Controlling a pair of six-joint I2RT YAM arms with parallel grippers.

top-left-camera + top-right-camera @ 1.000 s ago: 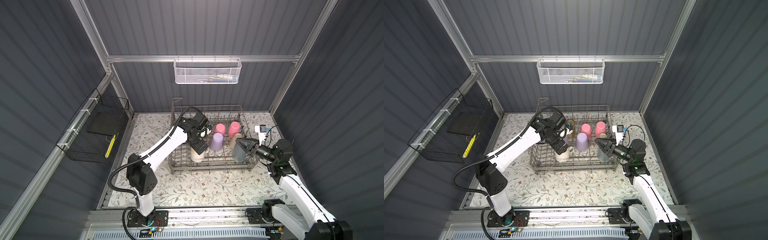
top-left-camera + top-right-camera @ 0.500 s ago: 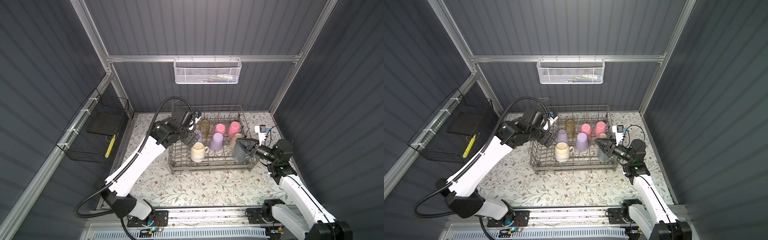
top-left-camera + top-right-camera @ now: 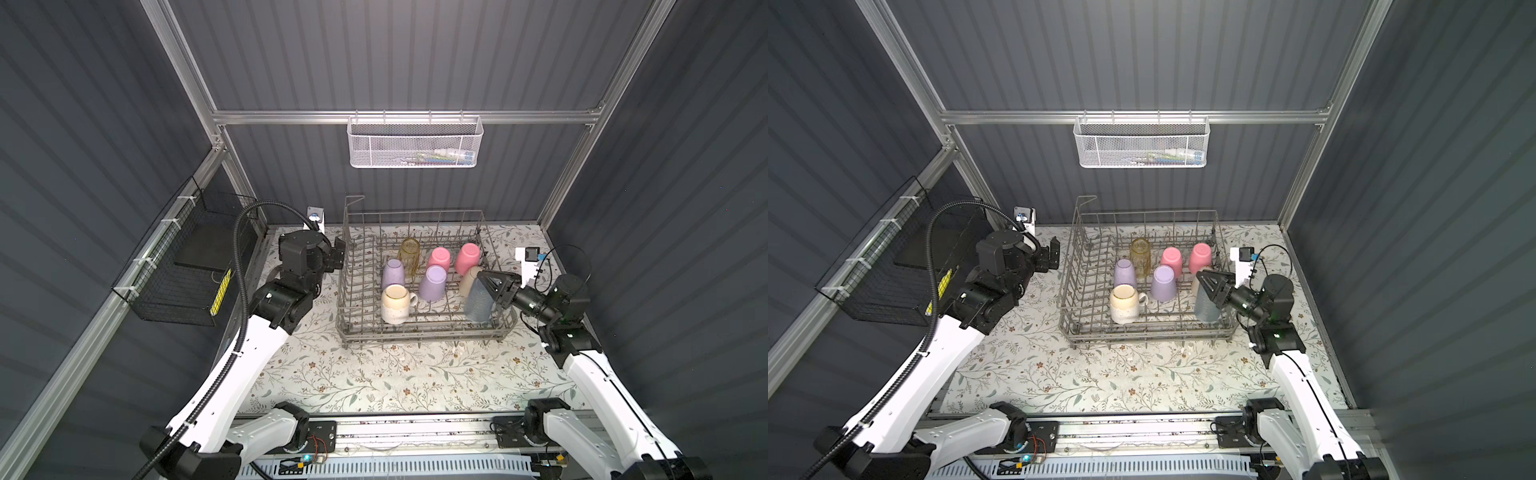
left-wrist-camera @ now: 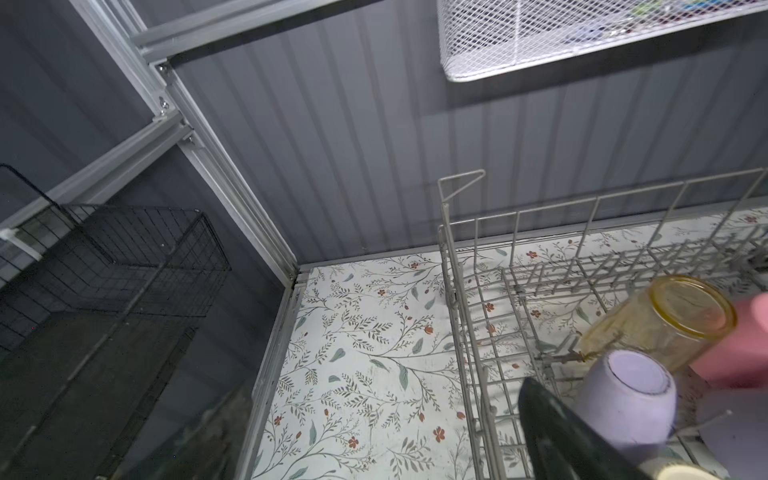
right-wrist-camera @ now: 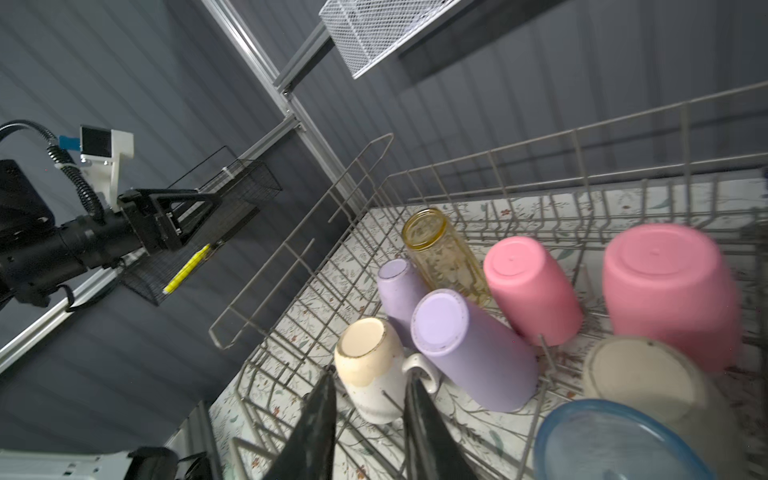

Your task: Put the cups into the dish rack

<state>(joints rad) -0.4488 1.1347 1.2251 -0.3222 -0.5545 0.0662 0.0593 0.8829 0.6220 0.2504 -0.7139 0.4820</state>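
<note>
This is a purpose-built robot test cell in a lab, not a real kitchen. Ribbed dark grey panels [image 3: 374, 54] wall it in on three sides, bolted to a bare aluminium frame [image 3: 407, 117]. Two white-and-black robot arms, left [image 3: 249, 353] and right [image 3: 602, 386], stand on a metal base rail [image 3: 415, 432] at the front, with loose wiring and a small lit circuit board [image 3: 307, 457] exposed. The kitchen touches are props: a floral-print counter [image 3: 374, 374], a grey dish rack [image 3: 415, 330] of cups [image 3: 432, 282], a white mesh basket [image 3: 413, 143] and a black wire basket [image 3: 178, 282] hung from the frame.
</note>
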